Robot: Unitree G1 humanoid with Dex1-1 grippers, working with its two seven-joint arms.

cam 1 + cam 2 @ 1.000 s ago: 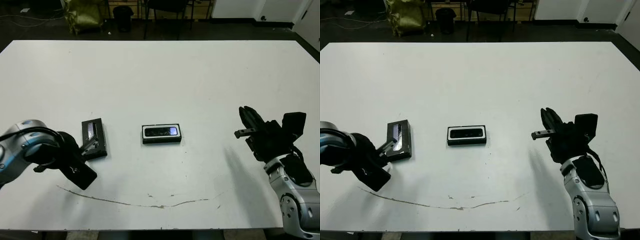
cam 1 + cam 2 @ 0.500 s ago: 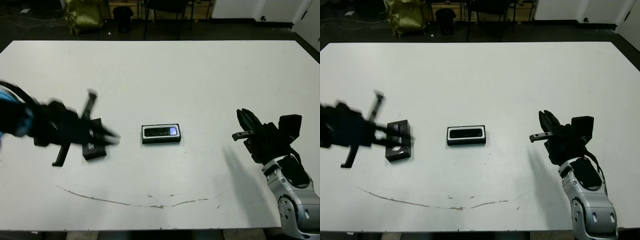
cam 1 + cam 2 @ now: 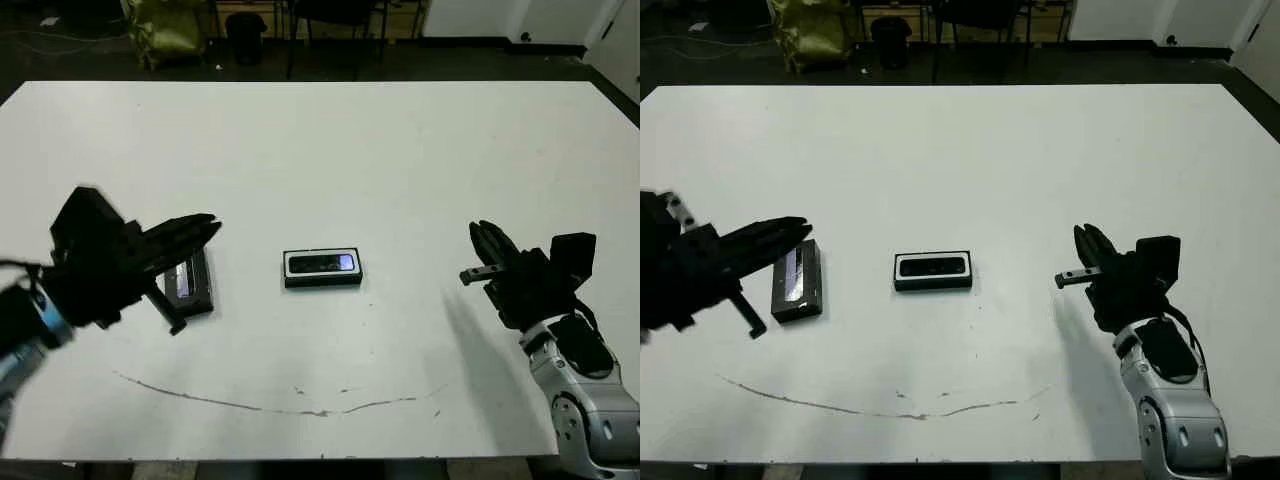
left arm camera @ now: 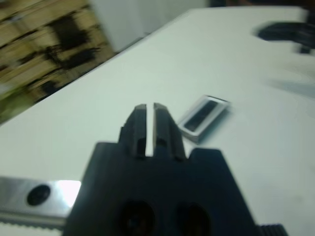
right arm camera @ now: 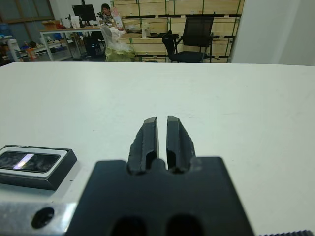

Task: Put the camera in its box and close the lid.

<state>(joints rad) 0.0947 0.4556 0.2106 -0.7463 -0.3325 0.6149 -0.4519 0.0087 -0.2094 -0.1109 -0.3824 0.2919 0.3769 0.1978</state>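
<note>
The box (image 3: pixel 322 282) sits mid-table, white lining showing, with the camera (image 3: pixel 320 263) lying inside it, bluish patch at its right end. The lid (image 3: pixel 188 280) lies flat on the table to the box's left, glossy strip up. My left gripper (image 3: pixel 207 227) hangs raised over the lid's far end, shut and holding nothing, pointing toward the box (image 4: pixel 203 117). My right gripper (image 3: pixel 484 238) is shut and empty, well to the right of the box. The right wrist view shows the box (image 5: pixel 49 179) and the camera (image 5: pixel 27 161) off to one side of its fingers (image 5: pixel 149 132).
A thin dark curved mark (image 3: pixel 300 405) runs along the table near its front edge. Beyond the far edge stand chairs (image 3: pixel 335 20) and a yellow-green bag (image 3: pixel 165 30). A person (image 5: pixel 106 9) sits far off in the right wrist view.
My left arm swung up from the table beside the lid and now hovers over it, pointing right. The right gripper drifted slightly left. Box, camera and lid stay put.
</note>
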